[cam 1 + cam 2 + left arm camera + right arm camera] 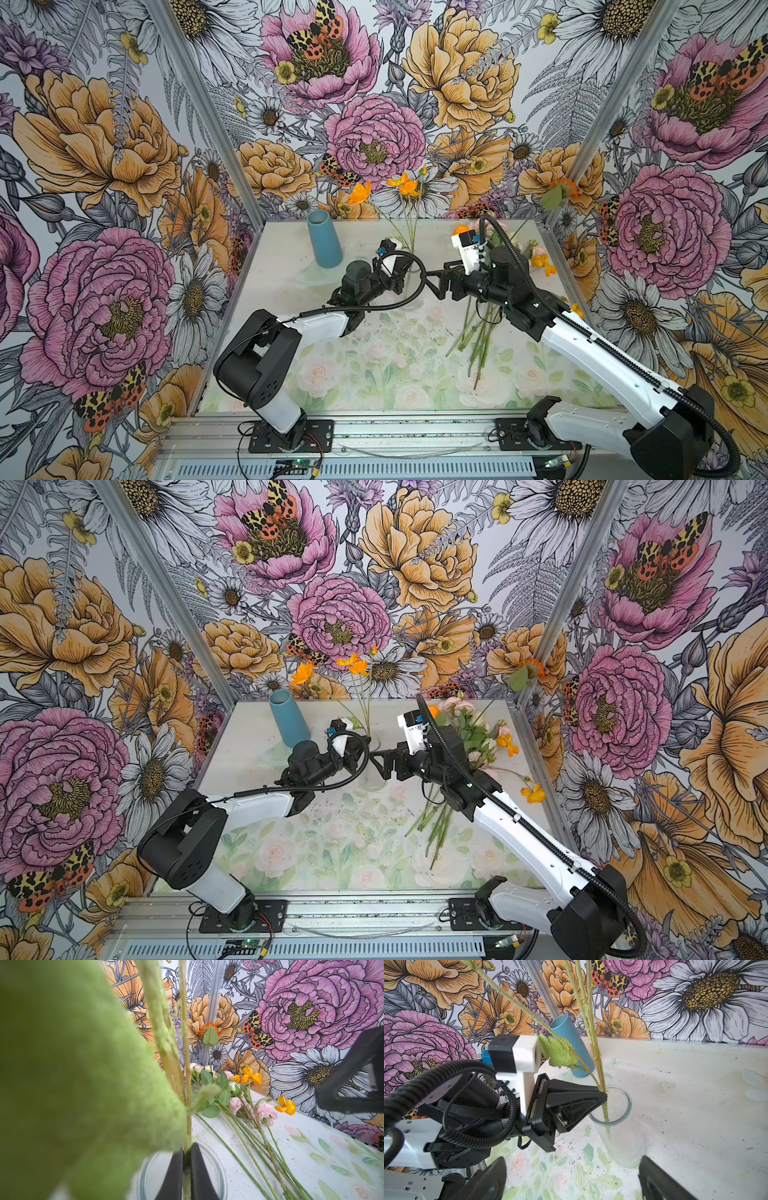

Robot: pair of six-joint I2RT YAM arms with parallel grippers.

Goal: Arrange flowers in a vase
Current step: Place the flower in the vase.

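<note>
**Left gripper pinches stems at the vase mouth; right gripper gapes**

Far left on the table (374, 376): blue tapered vessel (324, 239), upright, near the back wall and apart from the rest.

Next, the left gripper (604, 1094) is clenched on the held stems (605, 1111) right at the rim of the glass vase (618, 1138). The lower stem ends stand inside the glass. The right wrist view cuts them off at the top. A top view shows the orange heads (360, 192) up against the back wall. The clear vase is hard to make out in both top views, with the gripper and a cable loop across it.

In the left wrist view a blurred green leaf (72, 1074) fills the near half and hides everything behind it. Only part of the vase rim shows below the fingers (172, 1174).

Right of the vase, the right gripper (434, 284) hangs with jaws spread wide, holding nothing, pointed at the vase. Its fingers are cut off at the edge of its own wrist view.

Further right, the flowers (249, 1103) lie loose on the table, pink, cream and orange heads toward the back. The right arm covers the middle of the bunch in both top views.

Far right, one tall orange flower (559, 192) leans at the corner post, its head partly behind a leaf.
</note>
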